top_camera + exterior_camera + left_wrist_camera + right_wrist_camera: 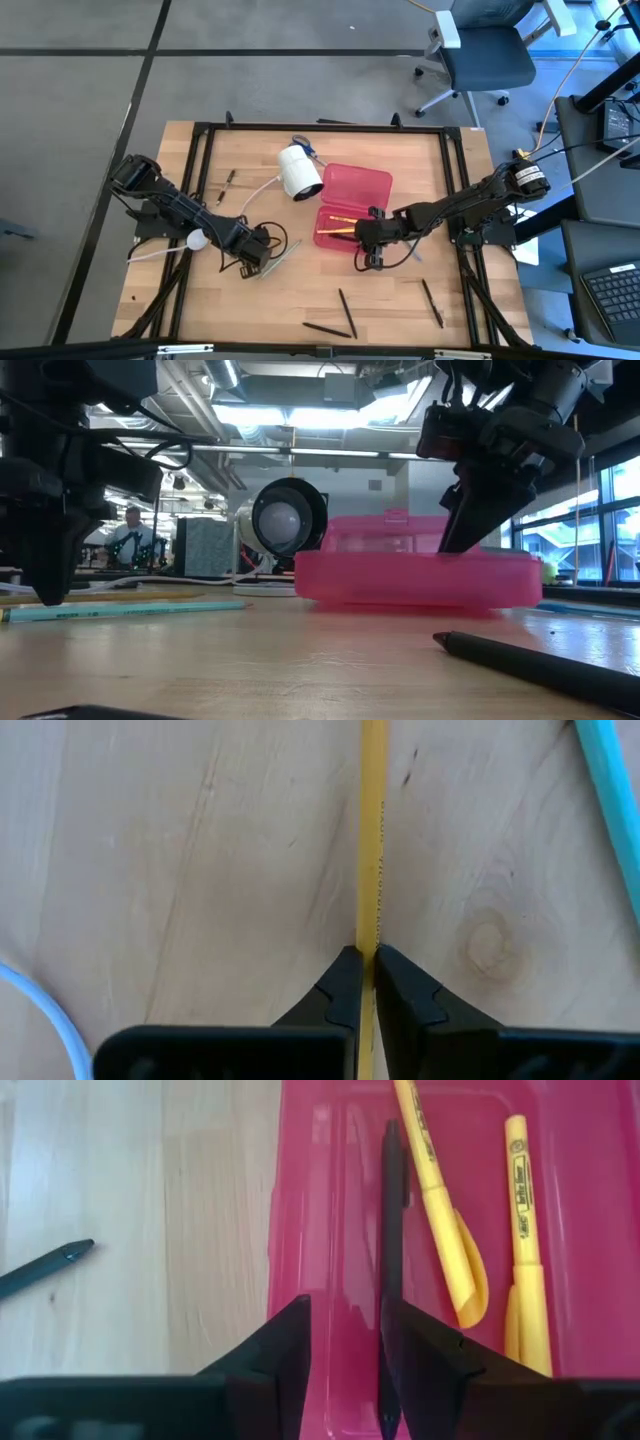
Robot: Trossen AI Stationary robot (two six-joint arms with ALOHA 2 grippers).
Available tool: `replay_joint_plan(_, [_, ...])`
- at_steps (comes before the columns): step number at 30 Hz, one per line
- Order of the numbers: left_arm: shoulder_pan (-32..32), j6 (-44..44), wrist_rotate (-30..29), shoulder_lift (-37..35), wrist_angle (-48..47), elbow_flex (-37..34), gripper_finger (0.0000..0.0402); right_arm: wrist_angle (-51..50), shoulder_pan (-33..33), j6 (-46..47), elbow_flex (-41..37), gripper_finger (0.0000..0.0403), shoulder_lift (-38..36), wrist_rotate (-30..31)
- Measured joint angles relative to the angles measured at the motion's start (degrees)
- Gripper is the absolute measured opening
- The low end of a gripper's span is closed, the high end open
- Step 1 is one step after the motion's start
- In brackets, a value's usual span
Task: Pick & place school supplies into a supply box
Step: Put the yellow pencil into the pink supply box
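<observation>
Bimanual sorting of school supplies into the supply box [352,208], whose lid lies folded back so the tray faces upward for loading. Right gripper [345,1330] hangs over the tray; its fingers stand partly spread with a black pen [392,1230] lying against one of them, apparently placed alongside two yellow highlighters [470,1220] already inside, though whether the pen is free of the fingers cannot be told. Left gripper [362,975] is down at the counter [300,290], fingers pressed onto a yellow pencil [372,830], pinching it across its shaft for lifting. A teal pencil [610,790] lies beside it; black pens [345,312] await near the front edge.
</observation>
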Motion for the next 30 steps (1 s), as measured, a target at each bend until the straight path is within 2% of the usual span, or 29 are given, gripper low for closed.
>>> replay_joint_plan(11, [0.05,3.44,-0.27,-0.13,-0.12,4.26,0.0008,0.43,-0.02,-1.27,0.00,0.0129,-0.11,0.11])
replay_joint_plan(14, [0.40,5.32,-1.42,-0.13,-0.09,6.07,0.0009,-1.14,-0.01,-1.06,0.00,0.0129,-2.04,0.81])
replay_joint_plan(18, [1.64,9.66,-3.32,-0.16,-0.03,8.91,0.0011,-2.51,0.89,-1.01,0.00,0.0129,-6.42,4.50])
replay_joint_plan(24, [5.50,20.63,-3.73,-0.22,4.74,13.56,0.0010,-8.75,3.85,2.75,0.07,0.0129,-12.37,4.96])
replay_joint_plan(30, [10.68,29.64,-0.11,-0.22,12.46,17.72,0.0012,-18.84,9.23,11.53,0.07,0.0129,-15.02,13.74])
